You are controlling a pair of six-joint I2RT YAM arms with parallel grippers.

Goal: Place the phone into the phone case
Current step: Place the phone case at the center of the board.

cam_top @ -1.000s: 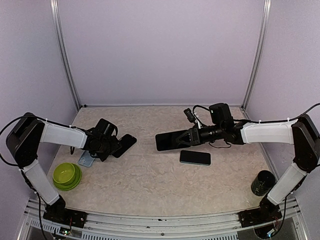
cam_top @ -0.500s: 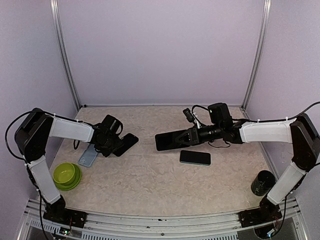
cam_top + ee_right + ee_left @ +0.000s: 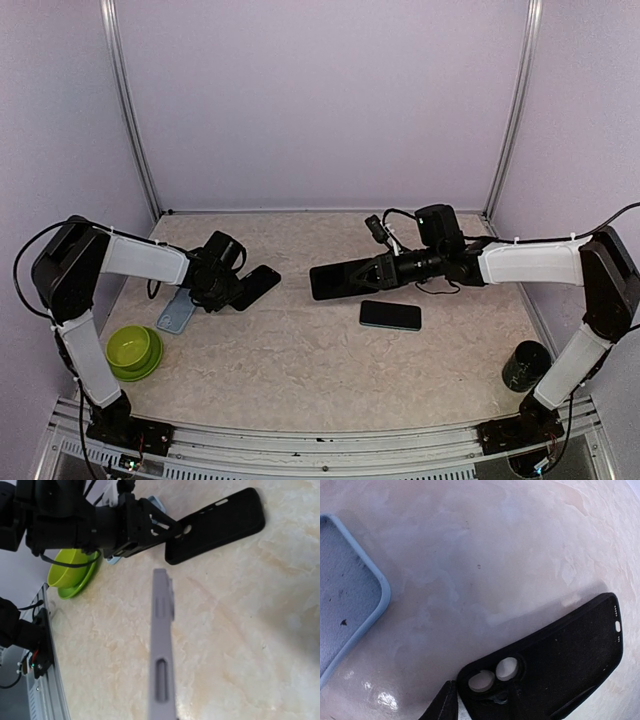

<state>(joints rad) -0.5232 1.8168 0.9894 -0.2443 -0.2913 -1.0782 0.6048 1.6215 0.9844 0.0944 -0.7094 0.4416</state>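
Note:
My left gripper [image 3: 224,290] is closing on the camera end of a black phone case [image 3: 256,287], which lies low over the table. In the left wrist view the case [image 3: 560,655] shows its inside and two camera holes, with one of my fingertips [image 3: 441,706] beside them. My right gripper [image 3: 378,273] is shut on a dark phone [image 3: 335,282] and holds it above the table, pointing left toward the case. In the right wrist view the phone [image 3: 161,645] shows edge-on, with the black case [image 3: 215,525] beyond it.
A second dark phone [image 3: 390,315] lies flat under my right arm. A light blue case [image 3: 175,316] lies beside my left gripper. A green bowl [image 3: 133,352] stands at the near left. A black cup [image 3: 525,365] stands at the near right.
My left arm has swung toward the back and right, nudging the black case a little to the right. My right gripper and its phone have barely moved.

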